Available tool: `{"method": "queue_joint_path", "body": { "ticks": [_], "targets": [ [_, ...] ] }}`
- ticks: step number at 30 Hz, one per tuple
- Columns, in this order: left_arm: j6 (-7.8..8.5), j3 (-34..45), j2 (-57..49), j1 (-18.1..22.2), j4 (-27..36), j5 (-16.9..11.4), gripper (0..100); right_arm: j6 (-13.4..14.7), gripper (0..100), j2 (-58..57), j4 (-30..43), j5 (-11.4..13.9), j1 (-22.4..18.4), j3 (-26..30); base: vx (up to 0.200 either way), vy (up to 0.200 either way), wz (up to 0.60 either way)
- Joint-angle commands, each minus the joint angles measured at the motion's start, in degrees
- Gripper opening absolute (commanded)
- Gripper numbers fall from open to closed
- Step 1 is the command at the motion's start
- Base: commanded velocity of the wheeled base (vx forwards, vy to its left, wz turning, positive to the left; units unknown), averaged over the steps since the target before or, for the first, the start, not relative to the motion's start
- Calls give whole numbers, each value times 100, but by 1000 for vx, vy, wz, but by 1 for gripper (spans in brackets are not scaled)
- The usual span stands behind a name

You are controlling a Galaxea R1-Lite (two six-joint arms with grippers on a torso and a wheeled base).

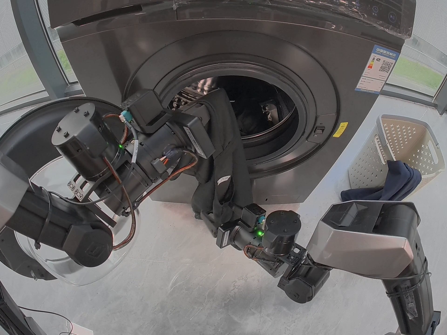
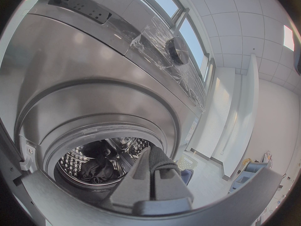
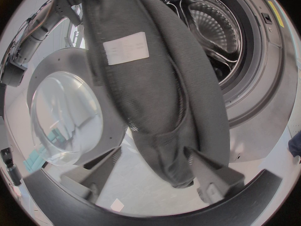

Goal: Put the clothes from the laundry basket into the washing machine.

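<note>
Cloth is in your left gripper (image 1: 201, 113): it is clamped tight on the top fold of a dark garment (image 1: 226, 164), right at the left rim of the drum (image 1: 260, 110) opening of the washing machine (image 1: 298, 47). From the left wrist view you see the two fingers (image 2: 138, 176) pressed together with black fabric pinched between them, and the drum mouth just beyond. The dark garment hangs down the front of the machine, draped over the lower lip of the opening, and a white label (image 1: 223, 180) shows on its lower half.

Your right gripper (image 1: 213, 219) sits low, just above the floor (image 1: 186, 280), at the bottom end of that garment. In the right wrist view its fingers (image 3: 105, 164) stand wide apart and the lowest fold of cloth hangs between them; the far finger looks to brush the fabric, but nothing is clamped.

Inside the drum you can make out dark clothes (image 2: 94, 170) lying on the perforated wall. The round door (image 1: 28, 131) is swung fully open to your left.

The laundry basket (image 1: 409, 140) stands to the right of the machine, well apart from both grippers, with a navy garment (image 1: 396, 182) draped over its near rim and trailing onto the floor.
</note>
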Motion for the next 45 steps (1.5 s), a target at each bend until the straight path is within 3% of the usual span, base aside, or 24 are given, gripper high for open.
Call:
{"method": "queue_joint_path", "body": {
  "ticks": [1,3,8,12,13,15,16,20,32,39,45],
  "targets": [
    [1,113,-98,34,-3,0,0,-18,0,180,-7,-11,-179,-189,0,0,0],
    [1,157,-98,43,-12,0,0,-18,0,100,-7,-11,-179,-128,0,0,0],
    [1,385,-107,254,-100,-8,0,8,0,-831,-7,-11,-153,804,0,0,0],
    [1,789,-371,421,-179,-26,0,8,0,-1904,-7,-72,-206,1806,0,0,0],
    [1,1150,-643,526,-179,-96,0,8,0,-2571,-7,-90,-364,2456,0,0,0],
    [-8,1352,-828,588,-162,-114,0,8,0,-2932,2,-72,-469,2816,0,0,0],
    [-25,1660,-1100,667,-118,-140,0,8,0,-3494,2,-28,-575,3361,0,0,0],
    [-60,2433,-1513,676,-188,-158,0,17,0,-4435,10,95,-689,3994,0,0,0],
    [-25,3233,-2401,702,-232,-149,0,-62,0,-4918,2,165,-856,3590,0,0,0],
    [10,2908,-2436,720,-258,-175,0,-45,0,-4945,2,130,-1076,3010,0,0,0],
    [10,2899,-2313,729,-285,-175,0,-54,0,-4971,10,112,-1093,2896,0,0,0]
  ]
}}
